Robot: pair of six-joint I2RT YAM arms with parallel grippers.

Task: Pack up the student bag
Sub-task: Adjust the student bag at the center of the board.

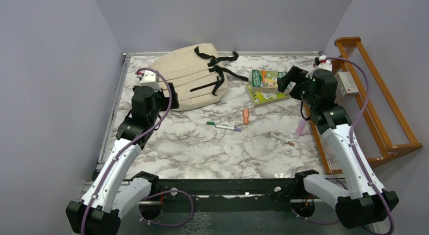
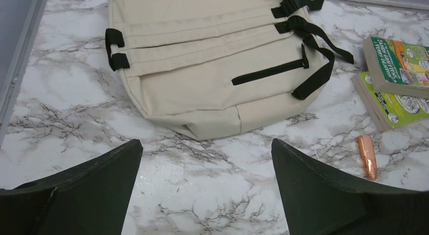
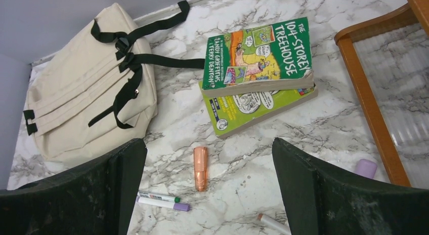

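The student bag is a beige backpack lying flat at the back left, black straps on top, no opening showing. It also shows in the left wrist view and the right wrist view. My left gripper is open and empty, hovering just in front of the bag's near edge. My right gripper is open and empty above the two stacked green books, which lie right of the bag. An orange highlighter lies between its fingers' view, on the table.
Green and purple markers lie mid-table, also in the right wrist view. A white pen and a lilac marker lie to the right. A wooden rack stands along the right edge. Grey walls enclose the table.
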